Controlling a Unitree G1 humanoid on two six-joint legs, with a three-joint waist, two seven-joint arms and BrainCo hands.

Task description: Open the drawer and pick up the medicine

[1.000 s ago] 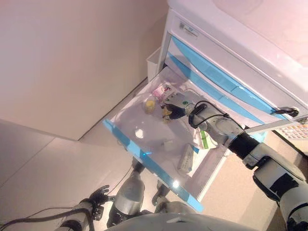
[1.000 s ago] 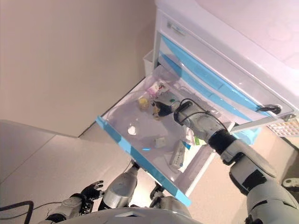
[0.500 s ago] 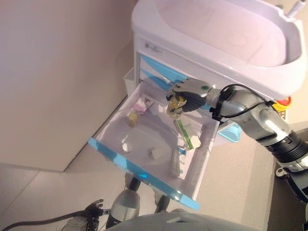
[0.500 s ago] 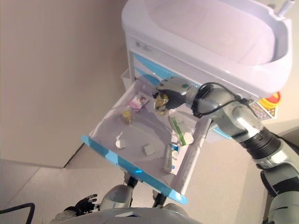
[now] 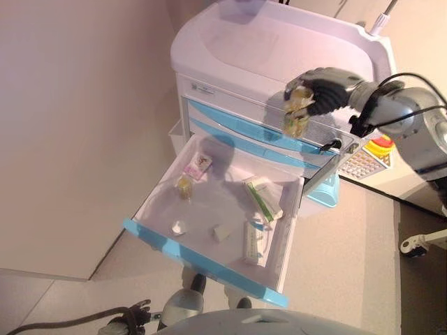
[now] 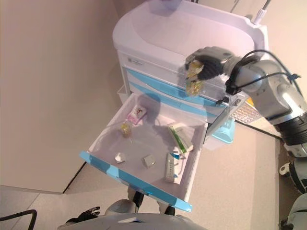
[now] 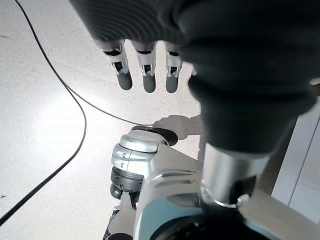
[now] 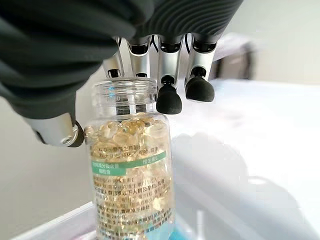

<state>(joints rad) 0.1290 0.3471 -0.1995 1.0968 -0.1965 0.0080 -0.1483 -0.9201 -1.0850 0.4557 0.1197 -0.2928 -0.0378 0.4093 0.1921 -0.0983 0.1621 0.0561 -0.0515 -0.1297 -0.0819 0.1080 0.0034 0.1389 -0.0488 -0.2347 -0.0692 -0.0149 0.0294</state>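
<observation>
The right hand [image 5: 323,89] is pinching the clear medicine bottle [image 8: 131,175] of yellow pills, holding it up over the white cart [image 5: 279,49]. The drawer [image 5: 209,244] is hanging open below. The left hand [image 7: 145,75] is hanging low with straight fingers.

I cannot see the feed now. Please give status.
Right hand shut on bottle, held above the open drawer. Left hand open, idle low. Nothing in the way.

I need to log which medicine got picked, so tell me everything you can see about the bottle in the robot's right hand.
The bottle is clear plastic, filled with yellow-gold capsules, with a printed white and green label round its middle. No cap shows on its ribbed neck. It hangs upright in the right hand, pinched near the neck between fingers and thumb, lifted above the open drawer in front of the cart.
</observation>
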